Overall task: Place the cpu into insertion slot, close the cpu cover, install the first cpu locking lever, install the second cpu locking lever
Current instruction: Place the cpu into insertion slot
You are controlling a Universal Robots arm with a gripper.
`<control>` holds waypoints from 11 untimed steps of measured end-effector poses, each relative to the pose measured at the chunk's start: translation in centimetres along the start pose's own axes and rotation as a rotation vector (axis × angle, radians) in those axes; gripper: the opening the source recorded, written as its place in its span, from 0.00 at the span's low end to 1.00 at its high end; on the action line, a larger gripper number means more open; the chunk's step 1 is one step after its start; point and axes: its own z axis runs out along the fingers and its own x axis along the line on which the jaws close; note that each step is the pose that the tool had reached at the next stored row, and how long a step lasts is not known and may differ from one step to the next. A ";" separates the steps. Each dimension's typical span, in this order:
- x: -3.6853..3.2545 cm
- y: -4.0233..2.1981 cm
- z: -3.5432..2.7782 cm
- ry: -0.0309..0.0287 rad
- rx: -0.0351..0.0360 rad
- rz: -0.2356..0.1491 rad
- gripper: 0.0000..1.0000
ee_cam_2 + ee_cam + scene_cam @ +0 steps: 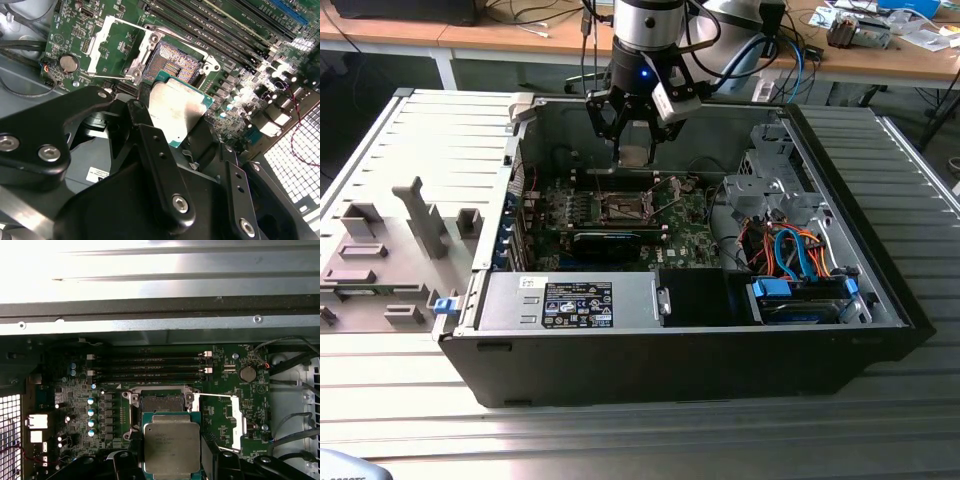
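My gripper (633, 150) is shut on the cpu (634, 155), a small square chip with a silvery-grey top, held by its edges. It hangs inside the open computer case, above the green motherboard (680, 225). In both wrist views the cpu (171, 445) (177, 107) sits close to the insertion slot (160, 404) (177, 65), apart from it and offset to one side. The slot is bare, its dark centre showing. The cpu cover (239, 422) (145, 50), a thin silvery frame, lies swung open beside the slot. Black fingers (150, 145) flank the chip.
Long black memory slots (150, 365) run beside the slot. A black card (605, 243) and the grey power supply (570, 300) lie nearer the case front. A drive cage (770, 175) and orange and blue cables (790, 250) fill the exterior view's right. The case wall (650, 105) stands behind the gripper.
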 end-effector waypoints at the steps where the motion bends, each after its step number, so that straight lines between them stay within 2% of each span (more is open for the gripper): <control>1: 0.00 0.00 0.00 -0.0001 0.0000 0.001 0.55; 11: 0.00 0.00 0.06 -0.0005 -0.0003 0.014 0.55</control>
